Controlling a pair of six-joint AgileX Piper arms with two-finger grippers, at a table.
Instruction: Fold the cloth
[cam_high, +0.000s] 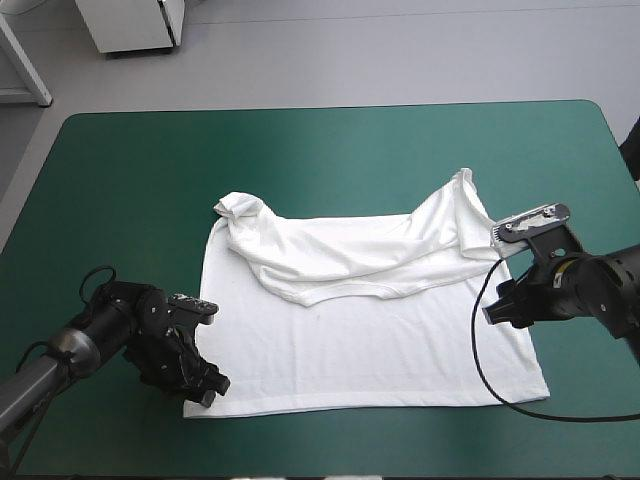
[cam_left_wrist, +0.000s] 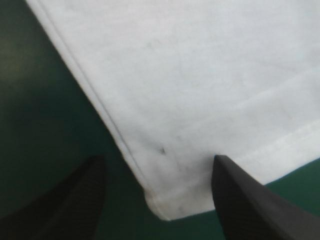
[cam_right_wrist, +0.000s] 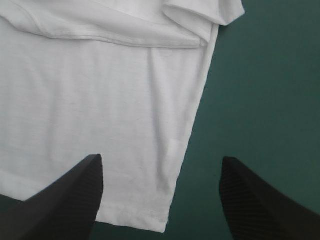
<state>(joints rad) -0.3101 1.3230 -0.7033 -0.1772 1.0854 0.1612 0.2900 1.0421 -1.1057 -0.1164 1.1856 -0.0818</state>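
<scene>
From where I stand, the white T-shirt (cam_high: 370, 330) lies spread near the middle of the teal-green counter (cam_high: 150, 180), a little toward the near edge. Its lower body is flat and fairly smooth. Its upper part is turned down over the body in a rumpled band that runs across the shirt. One bunched end of that band sits at the far left and a loose sleeve rises at the far right.

The left end effector (cam_high: 208, 388) is low at the shirt's near-left corner. In its own wrist view its black fingers (cam_left_wrist: 235, 200) stand wide apart and hold nothing. The hemmed corner of the shirt lies on the counter in the gap between them, nearer to one finger. Bare teal-green cover shows beside the other finger.

The right end effector (cam_high: 497, 310) is at the shirt's right side edge, about halfway along it. Its fingers (cam_right_wrist: 75, 200) are also spread wide and hold nothing. One finger is over white cloth and the other over bare counter. The shirt's side edge runs ahead between them toward the turned-down sleeve.
</scene>
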